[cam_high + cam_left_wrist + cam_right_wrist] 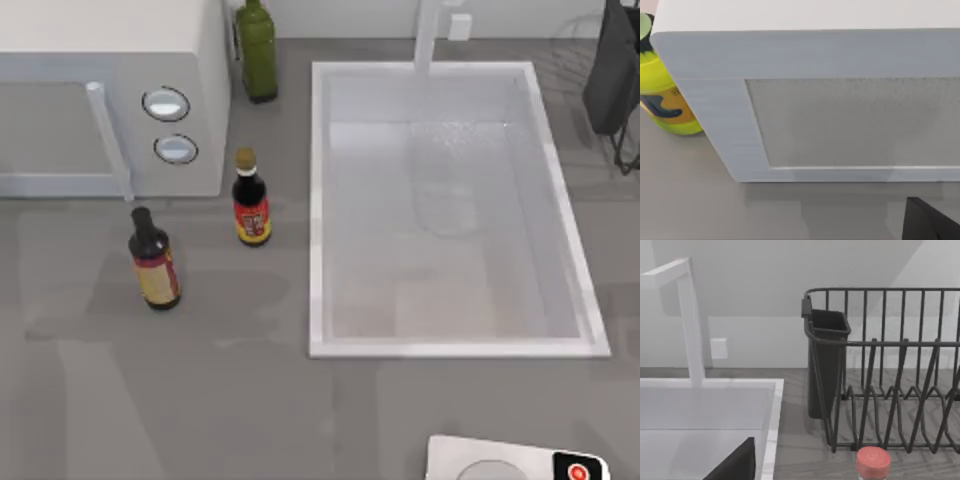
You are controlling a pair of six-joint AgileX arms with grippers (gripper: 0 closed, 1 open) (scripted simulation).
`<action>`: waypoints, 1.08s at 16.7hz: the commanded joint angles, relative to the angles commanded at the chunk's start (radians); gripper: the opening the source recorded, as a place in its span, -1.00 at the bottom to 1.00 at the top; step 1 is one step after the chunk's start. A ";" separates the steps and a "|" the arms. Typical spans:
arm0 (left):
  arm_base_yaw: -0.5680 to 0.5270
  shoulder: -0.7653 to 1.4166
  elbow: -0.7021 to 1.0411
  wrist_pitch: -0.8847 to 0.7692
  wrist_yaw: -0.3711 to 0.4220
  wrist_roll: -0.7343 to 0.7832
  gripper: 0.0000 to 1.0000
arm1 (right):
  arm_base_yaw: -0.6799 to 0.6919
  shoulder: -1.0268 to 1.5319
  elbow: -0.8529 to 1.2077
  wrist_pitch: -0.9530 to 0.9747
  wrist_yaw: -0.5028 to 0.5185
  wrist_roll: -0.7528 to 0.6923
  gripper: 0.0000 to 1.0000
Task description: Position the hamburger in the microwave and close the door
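Microwave (pixel 110 95) shut at the desk's (pixel 200 400) back-left corner.
Its door (pixel 855 120) has a grainy grey window in a smooth white frame; bare desk lies before it. Gripper states: cannot tell.

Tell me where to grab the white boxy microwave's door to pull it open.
Grip the long white bar handle, upright between the grey window and the two round silver dials. It stands proud of the door face, so come straight at the microwave's front and pinch across the bar, probably mid-length.

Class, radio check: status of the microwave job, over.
Microwave door shut, handle facing the counter. Two dark bottles standing just in front. Sink beside.
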State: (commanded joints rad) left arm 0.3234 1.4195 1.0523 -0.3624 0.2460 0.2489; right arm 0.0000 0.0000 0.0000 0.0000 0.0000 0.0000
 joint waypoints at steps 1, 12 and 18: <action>0.008 0.052 0.033 -0.009 0.005 0.009 -1.00 | 0.000 0.000 0.000 0.000 0.000 0.000 1.00; 0.021 0.182 0.102 -0.013 0.016 0.030 -1.00 | 0.000 0.000 0.000 0.000 0.000 0.000 1.00; 0.025 0.263 -0.029 0.198 0.018 0.032 -1.00 | 0.000 0.000 0.000 0.000 0.000 0.000 1.00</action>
State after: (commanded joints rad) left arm 0.3488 1.6820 1.0233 -0.1648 0.2643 0.2809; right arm 0.0000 0.0000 0.0000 0.0000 0.0000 0.0000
